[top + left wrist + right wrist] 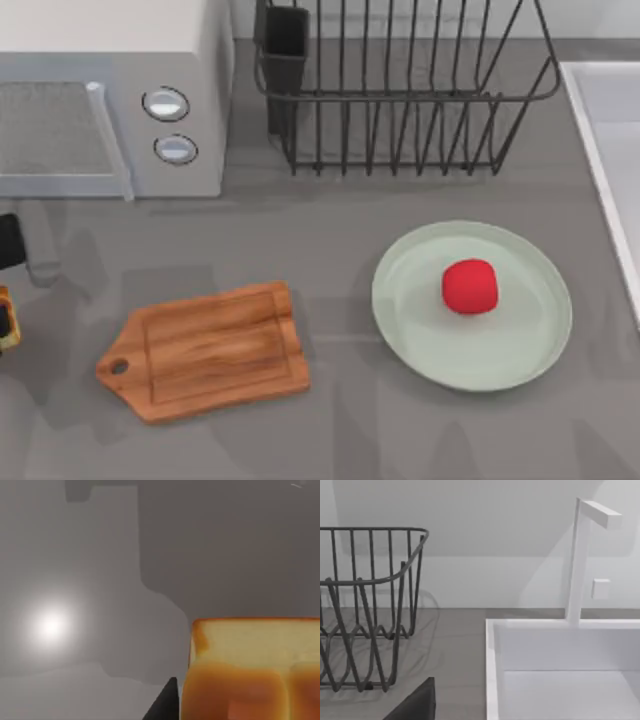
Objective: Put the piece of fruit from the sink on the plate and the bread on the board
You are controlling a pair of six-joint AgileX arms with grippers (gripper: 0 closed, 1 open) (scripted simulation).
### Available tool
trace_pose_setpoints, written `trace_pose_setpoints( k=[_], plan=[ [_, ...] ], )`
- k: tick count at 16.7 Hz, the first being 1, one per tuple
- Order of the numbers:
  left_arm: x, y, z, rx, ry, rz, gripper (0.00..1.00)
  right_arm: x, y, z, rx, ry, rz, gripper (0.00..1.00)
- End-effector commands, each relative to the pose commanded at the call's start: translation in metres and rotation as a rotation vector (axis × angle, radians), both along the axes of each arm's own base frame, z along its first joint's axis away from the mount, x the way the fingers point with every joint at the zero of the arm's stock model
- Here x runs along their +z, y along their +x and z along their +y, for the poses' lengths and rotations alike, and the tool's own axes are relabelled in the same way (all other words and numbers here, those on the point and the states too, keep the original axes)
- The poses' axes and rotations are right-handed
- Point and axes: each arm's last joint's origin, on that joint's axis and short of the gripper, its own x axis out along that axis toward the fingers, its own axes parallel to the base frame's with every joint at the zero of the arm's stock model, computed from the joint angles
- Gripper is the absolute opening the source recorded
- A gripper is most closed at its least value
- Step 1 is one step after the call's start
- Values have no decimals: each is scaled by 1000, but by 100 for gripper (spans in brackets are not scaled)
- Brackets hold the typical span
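Two grippers were examined. The left gripper [4, 318] sits at the left edge of the table, closed about the bread [250, 670]. In the left wrist view one dark finger [165, 706] lies just beside the bun's pale side, with the glossy golden top close under the camera and grey table [100, 555] beyond it.

The board [205, 350] lies flat on the table, near the left fingers on their plate-ward side, its handle end turned toward them. It is bare and the bread is not touching it.

The piece of fruit [470, 286] rests on the plate [420, 330], roughly at its middle. Both are well apart from the left fingers, past the far end of the board.

The right gripper [417, 705] appears as a dark tip in the right wrist view. Whether it is open or closed cannot be told, and nothing is seen in its hold. Just beside that tip stands the sink [492, 680], with a white tap [577, 560] rising from its rim. The dish rack [365, 610] stands on the tip's other side.

A microwave [110, 100] occupies the rear left corner, behind the left fingers.
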Motion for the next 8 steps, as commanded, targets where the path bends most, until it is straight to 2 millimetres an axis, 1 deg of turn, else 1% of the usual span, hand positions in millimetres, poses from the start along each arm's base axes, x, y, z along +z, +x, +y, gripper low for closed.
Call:
trace_pose_setpoints(
  k=[5, 8],
  plan=[
    [50, 5, 0, 2, 1, -14, 0, 0, 0, 0, 0, 0, 0, 100],
    [72, 6, -1, 4, -4, -34, 0, 0, 0, 0, 0, 0, 0, 100]
  ],
)
